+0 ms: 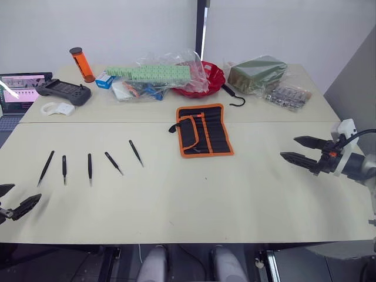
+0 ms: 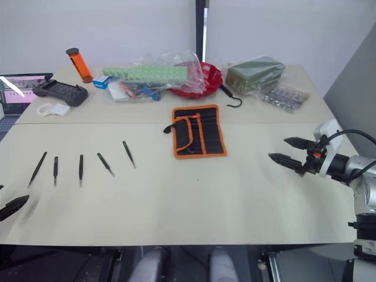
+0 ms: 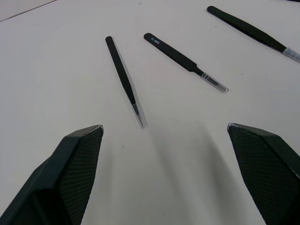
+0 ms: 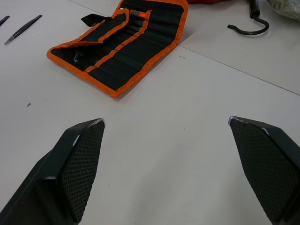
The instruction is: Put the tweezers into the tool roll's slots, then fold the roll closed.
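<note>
Tweezers (image 1: pixel 89 167), five slim black pointed metal ones, are lying in a loose row on the pale cream surface (image 1: pixel 205 200), fanned out and apart from each other, so each one looks easy to pick singly. None is sitting in a slot yet. Over at centre, the flat black fabric tool roll with orange edging (image 1: pixel 204 130) is lying open, inner face up, its narrow stitched slots (image 4: pixel 123 42) exposed and waiting, well apart from the row. The left gripper (image 1: pixel 13 200) is hovering low near the front edge, just short of the leftmost tweezers, fingers spread wide with nothing between them; it looks lined up for a first pick. The right gripper (image 1: pixel 308 151) is hanging out to the right of the roll, fingers likewise splayed and empty, pointing toward it, probably ready to steady the fabric.
</note>
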`<state>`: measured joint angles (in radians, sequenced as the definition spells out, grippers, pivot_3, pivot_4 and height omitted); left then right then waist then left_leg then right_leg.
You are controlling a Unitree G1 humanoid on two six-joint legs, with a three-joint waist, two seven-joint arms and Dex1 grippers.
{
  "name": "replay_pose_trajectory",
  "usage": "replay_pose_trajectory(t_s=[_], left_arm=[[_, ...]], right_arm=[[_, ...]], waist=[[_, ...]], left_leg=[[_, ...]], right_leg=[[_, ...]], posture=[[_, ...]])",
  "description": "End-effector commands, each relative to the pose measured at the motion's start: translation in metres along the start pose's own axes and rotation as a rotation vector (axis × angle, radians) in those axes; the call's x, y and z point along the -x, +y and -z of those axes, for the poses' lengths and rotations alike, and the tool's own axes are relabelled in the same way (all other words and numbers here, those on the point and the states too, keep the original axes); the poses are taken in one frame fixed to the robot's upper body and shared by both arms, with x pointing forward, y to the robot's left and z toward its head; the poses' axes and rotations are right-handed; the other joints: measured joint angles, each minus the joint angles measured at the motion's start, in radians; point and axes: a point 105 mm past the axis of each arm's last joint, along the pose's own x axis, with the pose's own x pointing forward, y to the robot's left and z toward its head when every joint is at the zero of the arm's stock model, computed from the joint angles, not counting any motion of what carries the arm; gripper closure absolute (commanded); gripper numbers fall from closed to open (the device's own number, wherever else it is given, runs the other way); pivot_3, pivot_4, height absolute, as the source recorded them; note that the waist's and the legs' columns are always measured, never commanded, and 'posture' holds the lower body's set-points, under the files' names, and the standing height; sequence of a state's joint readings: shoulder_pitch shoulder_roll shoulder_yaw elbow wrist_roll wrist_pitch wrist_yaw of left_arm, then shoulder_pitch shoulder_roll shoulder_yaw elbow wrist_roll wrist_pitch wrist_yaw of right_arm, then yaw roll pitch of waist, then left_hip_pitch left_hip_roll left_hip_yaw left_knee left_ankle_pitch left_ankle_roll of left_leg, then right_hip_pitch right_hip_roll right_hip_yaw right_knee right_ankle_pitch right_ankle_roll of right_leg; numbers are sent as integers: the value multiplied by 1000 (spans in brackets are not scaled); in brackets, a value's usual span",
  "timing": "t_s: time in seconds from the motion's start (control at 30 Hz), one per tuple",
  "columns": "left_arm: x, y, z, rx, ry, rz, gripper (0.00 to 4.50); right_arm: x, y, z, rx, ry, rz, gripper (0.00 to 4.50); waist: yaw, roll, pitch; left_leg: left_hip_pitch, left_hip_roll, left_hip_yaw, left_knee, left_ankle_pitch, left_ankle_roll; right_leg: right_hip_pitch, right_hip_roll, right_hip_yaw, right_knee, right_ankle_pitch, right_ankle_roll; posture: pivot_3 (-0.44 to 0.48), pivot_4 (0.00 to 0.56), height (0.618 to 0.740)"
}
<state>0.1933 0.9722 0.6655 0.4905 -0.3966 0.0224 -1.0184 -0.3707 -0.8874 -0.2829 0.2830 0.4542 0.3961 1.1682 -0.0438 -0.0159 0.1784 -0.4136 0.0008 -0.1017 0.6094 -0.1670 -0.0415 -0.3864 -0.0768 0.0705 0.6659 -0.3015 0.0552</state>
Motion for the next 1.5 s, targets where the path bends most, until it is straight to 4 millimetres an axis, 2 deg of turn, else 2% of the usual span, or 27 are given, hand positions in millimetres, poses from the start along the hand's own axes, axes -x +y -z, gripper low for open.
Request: replay_pose_trajectory(t_s=[0.03, 0.13, 0.27, 0.4, 0.57, 0.67, 0.77, 0.87, 1.0, 1.17, 1.3, 1.4, 1.5], left_arm=[[-1, 4, -21, -10, -71, 9, 0], [-16, -11, -50, -3, -142, 117, 0], [-31, -36, -87, -82, -222, 255, 0], [-36, -81, -125, -113, -315, 482, 0], [-44, -126, -147, -106, -319, 692, 0], [-50, -157, -158, -139, -328, 808, 0], [-56, -178, -169, -169, -361, 843, 0], [-63, -194, -172, -191, -374, 850, 0], [-70, -204, -169, -188, -385, 824, 0], [-77, -200, -161, -170, -380, 744, 0], [-76, -194, -149, -189, -349, 695, 0], [-72, -188, -141, -192, -332, 677, 0], [-70, -185, -139, -198, -333, 647, 0]], right_arm=[[0, 1, -9, 33, -43, 4, 14], [-6, 9, -7, 8, -57, -4, 14], [-24, 34, -8, -114, -80, -64, 14], [-48, 56, -12, -168, -107, -55, 14], [-83, 72, -19, -184, -163, 13, 14], [-109, 77, -19, -208, -137, 64, 14], [-134, 86, -26, -323, -152, 31, 14], [-157, 92, -27, -342, -143, 55, 14], [-179, 105, -25, -389, -113, 1, 14], [-203, 118, -23, -372, -93, -35, 14], [-213, 121, -29, -315, -87, -51, 14], [-219, 122, -38, -333, -98, -63, 14], [-225, 128, -34, -371, -68, -87, 14]], waist=[[0, 0, 0], [6, -1, 0], [4, -1, 0], [-5, -1, 0], [-5, -1, 0], [-4, -1, 0], [-2, -1, 0], [-3, -1, 0], [-3, -1, 0], [-5, -1, 0], [-10, -1, 0], [-12, -1, 0], [-14, -1, 0]], left_leg=[[0, 0, 0, 0, 0, 0], [0, 0, -1, 1, 0, 0], [-1, -1, -1, 2, 0, 0], [-1, 1, -1, 1, 0, 0], [-1, 0, -2, 1, 0, 0], [-1, 0, -1, 3, 0, 0], [-1, 0, -2, 3, 0, 0], [-1, 0, -2, 3, 0, 0], [-1, -1, -3, 3, 0, 0], [0, -1, -3, 3, 0, 0], [0, -1, -3, 2, 0, 0], [0, -1, -3, 2, 0, 0], [0, -1, -4, 2, 0, 0]], right_leg=[[0, 0, 0, 0, 0, 0], [0, 0, -1, 1, 0, 0], [0, 0, -1, 1, 0, 0], [-1, 1, -1, 3, 0, 0], [-2, 1, -1, 6, 0, 0], [-2, 1, -1, 7, 0, 0], [-2, 1, -1, 8, 0, 0], [-2, 1, -1, 9, 0, 0], [-4, 1, -1, 12, 0, -1], [-4, 1, -1, 13, 1, -1], [-4, 2, -1, 13, 1, -1], [-4, 1, -1, 13, 1, -1], [-4, 2, -1, 13, 1, -1]], posture=[[0, 150, 740], [0, 150, 740], [0, 150, 740], [0, 150, 740], [0, 150, 740], [0, 150, 740], [0, 150, 740], [0, 150, 740], [0, 150, 740], [0, 150, 740], [0, 150, 740], [0, 150, 740], [0, 150, 740]])
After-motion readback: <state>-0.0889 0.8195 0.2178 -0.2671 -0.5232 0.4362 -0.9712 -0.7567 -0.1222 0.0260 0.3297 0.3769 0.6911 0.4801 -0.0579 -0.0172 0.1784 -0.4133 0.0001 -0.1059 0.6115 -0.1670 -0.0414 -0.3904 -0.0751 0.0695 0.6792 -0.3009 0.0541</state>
